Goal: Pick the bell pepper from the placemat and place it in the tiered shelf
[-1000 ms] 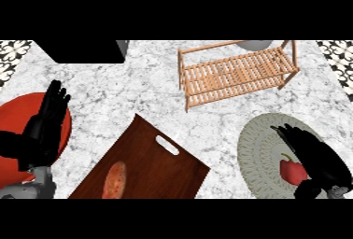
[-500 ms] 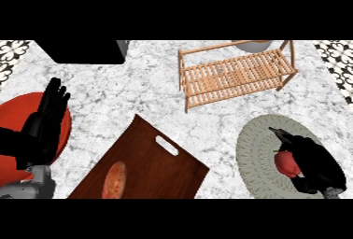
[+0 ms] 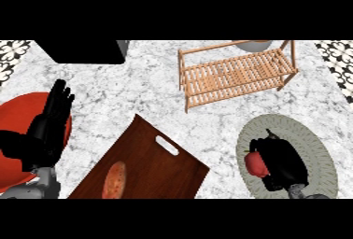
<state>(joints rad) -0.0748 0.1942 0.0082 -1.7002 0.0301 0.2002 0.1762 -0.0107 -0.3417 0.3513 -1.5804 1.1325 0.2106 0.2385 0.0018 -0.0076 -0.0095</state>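
Marble worktop [image 3: 138, 93], seen steeply from above; wooden tiered shelf [image 3: 234, 74] near the far edge, right of centre; oval grey-green placemat [image 3: 314, 149] at the near right corner. Right hand [image 3: 283, 161] lies over the placemat, fingers curled round the red bell pepper [image 3: 257, 163] — pepper sits on the mat's left part, well apart from the shelf. Left hand [image 3: 48, 126] rests open at the left edge over a red plate [image 3: 17, 107], fingers straight; dark wooden cutting board [image 3: 148, 163] lies by the near edge.
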